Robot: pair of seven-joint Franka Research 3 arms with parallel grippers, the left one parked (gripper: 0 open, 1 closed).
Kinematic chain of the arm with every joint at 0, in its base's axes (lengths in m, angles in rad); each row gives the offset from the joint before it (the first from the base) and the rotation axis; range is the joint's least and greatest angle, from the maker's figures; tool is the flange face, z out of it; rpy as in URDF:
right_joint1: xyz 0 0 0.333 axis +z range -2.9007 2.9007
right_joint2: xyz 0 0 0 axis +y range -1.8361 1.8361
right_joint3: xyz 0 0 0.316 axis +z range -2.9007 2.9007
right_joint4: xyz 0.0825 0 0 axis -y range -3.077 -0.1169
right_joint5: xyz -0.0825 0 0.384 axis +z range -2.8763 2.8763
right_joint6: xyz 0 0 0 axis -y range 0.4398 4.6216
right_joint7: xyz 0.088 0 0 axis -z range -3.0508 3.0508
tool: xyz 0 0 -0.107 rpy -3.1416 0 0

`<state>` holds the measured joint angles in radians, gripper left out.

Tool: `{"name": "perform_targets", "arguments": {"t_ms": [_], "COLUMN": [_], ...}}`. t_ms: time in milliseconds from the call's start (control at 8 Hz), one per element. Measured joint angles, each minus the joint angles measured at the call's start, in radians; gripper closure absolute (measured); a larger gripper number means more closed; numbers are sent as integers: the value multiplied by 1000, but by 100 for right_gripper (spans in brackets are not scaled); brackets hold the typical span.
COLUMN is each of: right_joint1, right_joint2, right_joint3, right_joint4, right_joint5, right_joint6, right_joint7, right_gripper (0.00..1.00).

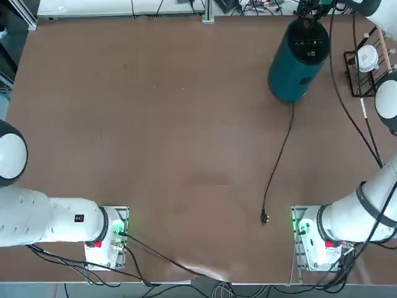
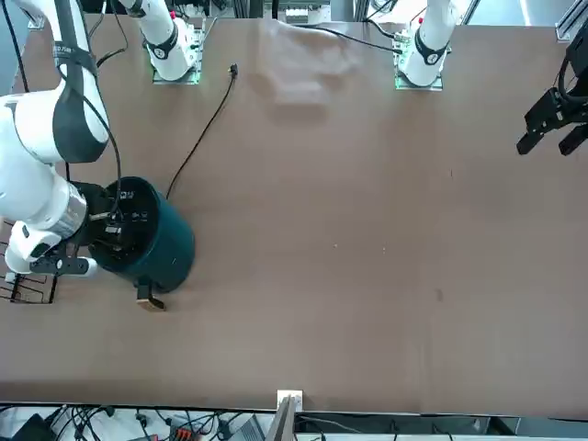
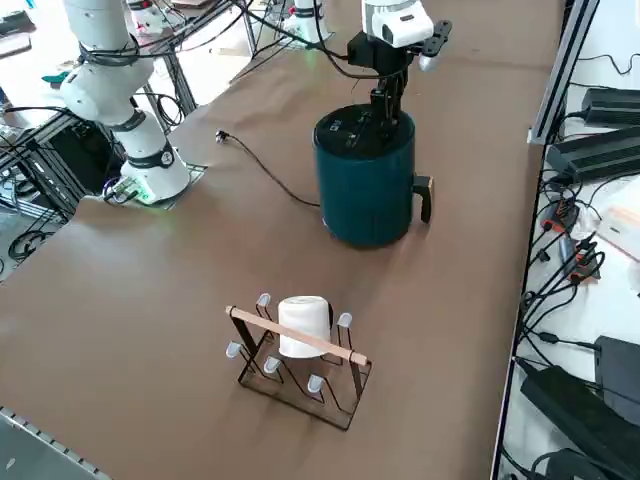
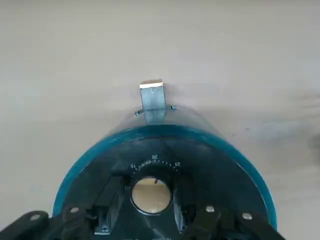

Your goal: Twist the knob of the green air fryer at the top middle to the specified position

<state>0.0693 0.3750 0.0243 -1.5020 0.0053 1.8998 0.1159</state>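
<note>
Here, the green air fryer (image 3: 366,180) is seen upright well in from the bench (image 3: 180,280) far edge, w/ its handle (image 4: 152,100) facing away from the robot. The right tool (image 4: 151,220) is lowered onto the black top; its fingers (image 4: 112,195) are spread either side of the knob (image 4: 151,194), w/o clear contact. The wire rack (image 3: 300,350) is seen nearby.

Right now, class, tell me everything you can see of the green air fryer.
The green air fryer is a tall teal cylinder standing upright on the brown table, near the wire rack. Its flat black top carries white marks and a small gold knob. A handle juts from its side; a thin black cord trails away unplugged. The right gripper straddles the knob.
</note>
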Motion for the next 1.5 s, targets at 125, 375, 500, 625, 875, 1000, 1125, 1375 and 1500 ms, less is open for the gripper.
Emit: {"name": "perform_targets", "arguments": {"t_ms": [125,375,500,625,875,1000,1125,1375,1500], "right_joint1": [0,0,0,0,0,0,0,0,0], "right_joint2": [0,-1,-2,-2,-2,-2,-2,-2,-2], "right_joint3": [0,-3,-6,-6,-6,-6,-6,-6,-7], "right_joint4": [0,0,0,2,2,2,2,2,2], "right_joint5": [0,0,0,0,0,0,0,0,0], "right_joint6": [-8,-19,-21,-21,-22,-22,-22,-23,-23], "right_joint7": [0,0,0,-1,-1,-1,-1,-36,-92], "right_gripper": [39,44,48,55,55,55,55,55,55]}}
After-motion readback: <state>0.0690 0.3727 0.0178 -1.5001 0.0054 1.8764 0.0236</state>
